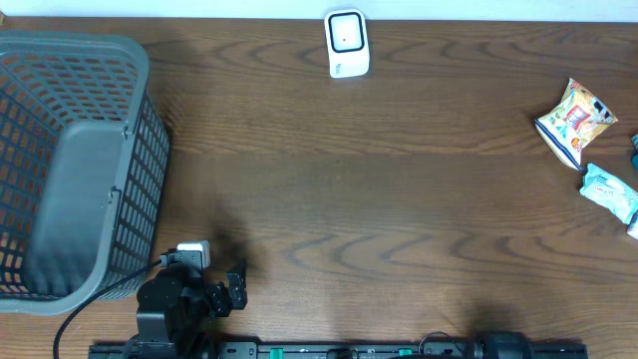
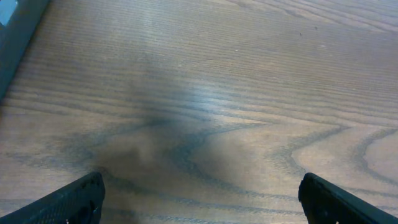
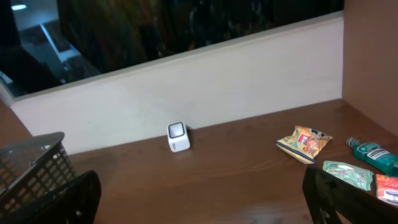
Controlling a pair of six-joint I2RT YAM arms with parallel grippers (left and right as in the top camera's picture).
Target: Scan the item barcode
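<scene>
**Overhead:** Wood table (image 1: 399, 199). The scanner (image 1: 348, 43) sits at top ctr, a white box w/ its long axis running top-to-btm of the frame and its dark-ringed window in the upper part. The snack bag (image 1: 575, 122) lies flat at the right edge, upper half, set diagonally w/ the blue-trimmed end toward the btm. The teal packet (image 1: 610, 192) is just below it, long axis slanting upper left to lower right; can't tell if they touch. A grey basket (image 1: 60, 60) fills the left side. The left hand (image 1: 231, 289) is at btm left, near the basket's lower right corner. The right arm (image 1: 503, 346) barely shows at the btm edge.

**Left wrist:** Fingertips in both btm corners, wide apart, only bare table between them. A sliver of basket wall shows upper left.

**Right wrist:** The right hand (image 3: 208, 205) has its fingers in the btm corners, spread wide, nothing between. The scanner stands left of ctr by the white wall (image 3: 249, 93), window tilted up. The snack bag is right of ctr, long axis approx left-right. A green bottle (image 3: 373, 154) lies at far right, cap to the left, teal packet below it. A red packet (image 3: 388, 186) is at the right edge.
</scene>
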